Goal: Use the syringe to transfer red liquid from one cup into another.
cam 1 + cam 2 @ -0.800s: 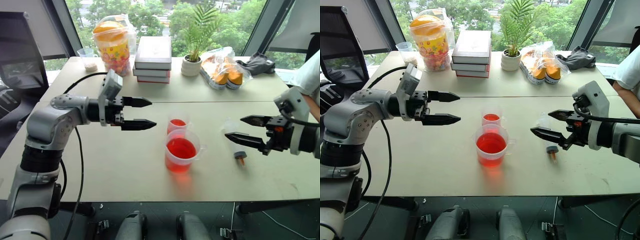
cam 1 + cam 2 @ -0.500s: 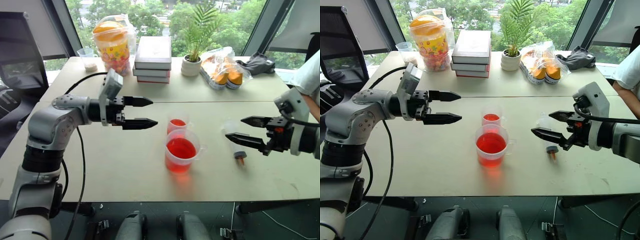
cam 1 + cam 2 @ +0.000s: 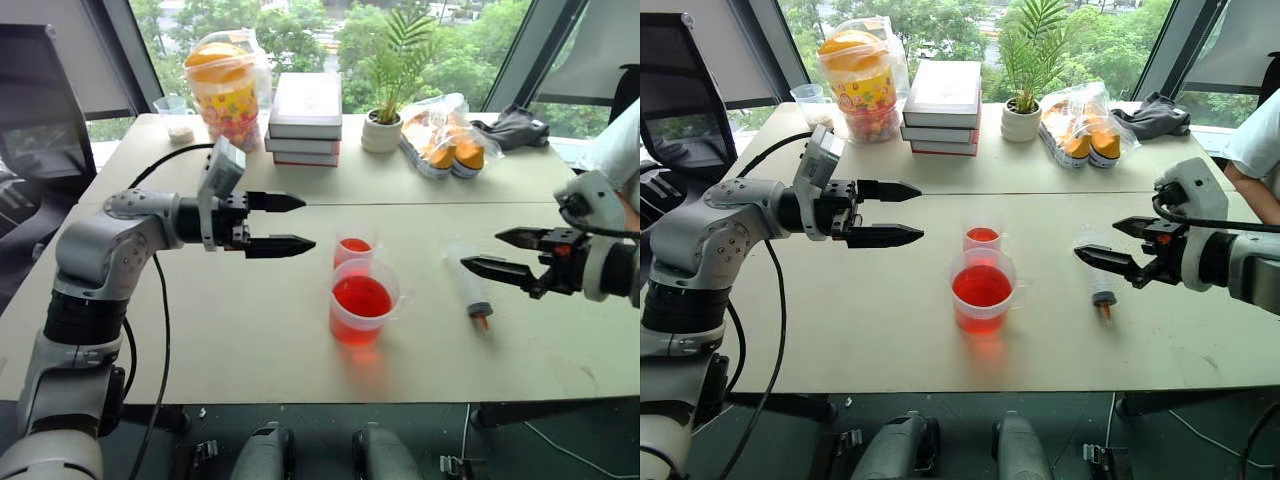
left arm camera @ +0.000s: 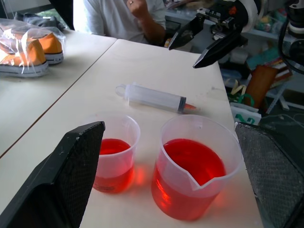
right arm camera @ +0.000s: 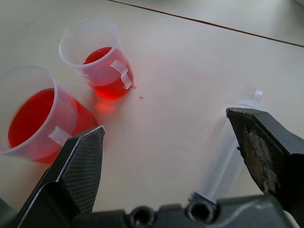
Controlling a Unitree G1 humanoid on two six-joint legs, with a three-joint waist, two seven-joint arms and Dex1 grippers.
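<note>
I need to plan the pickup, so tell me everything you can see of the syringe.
The syringe is clear plastic with a thick barrel, a dark seal near its short orange-red tip and a flange with a small ring at the other end. It lies flat on the pale table, to the right of both cups, tip toward the robot. Nothing grips it; the right gripper hovers open above it.

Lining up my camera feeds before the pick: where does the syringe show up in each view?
Left eye view: syringe on the table, right of both cups.
Right eye view, below the right gripper.
Left wrist view, lying beyond both cups.
Right wrist view, beside one finger.
Shared landmark: wide handled cup of red liquid.
</note>
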